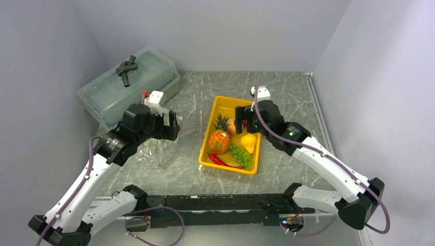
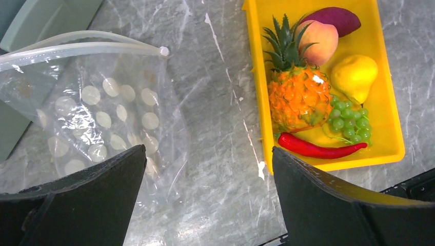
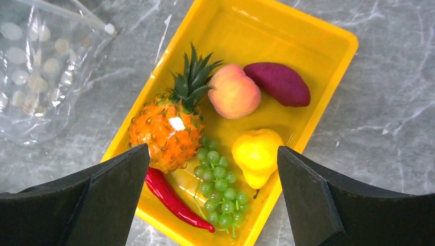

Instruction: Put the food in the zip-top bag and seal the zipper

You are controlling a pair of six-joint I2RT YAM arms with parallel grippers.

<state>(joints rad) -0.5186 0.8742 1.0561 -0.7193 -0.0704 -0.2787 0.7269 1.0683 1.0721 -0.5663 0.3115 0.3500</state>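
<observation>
All the food sits in the yellow tray (image 3: pixel 267 36) on the table (image 3: pixel 390 102): pineapple (image 3: pixel 164 133), peach (image 3: pixel 233 92), purple piece (image 3: pixel 279 83), yellow fruit (image 3: pixel 255 154), grapes (image 3: pixel 220 189) and chili (image 3: pixel 174 197). The zip-top bag (image 2: pixel 102 118) lies flat on the table left of the tray, apart from it, the two strips of its zipper (image 2: pixel 77 48) seemingly parted. The left hand (image 2: pixel 209 149) hangs wide and empty over the gap between bag and tray. The right hand (image 3: pixel 213 149) is spread wide and empty above the tray. The bag looks thin, limp and slippery, so pinching one lip by the stiffer zipper seems best. The toys look light and rigid, and the peach offers an easy round grip.
</observation>
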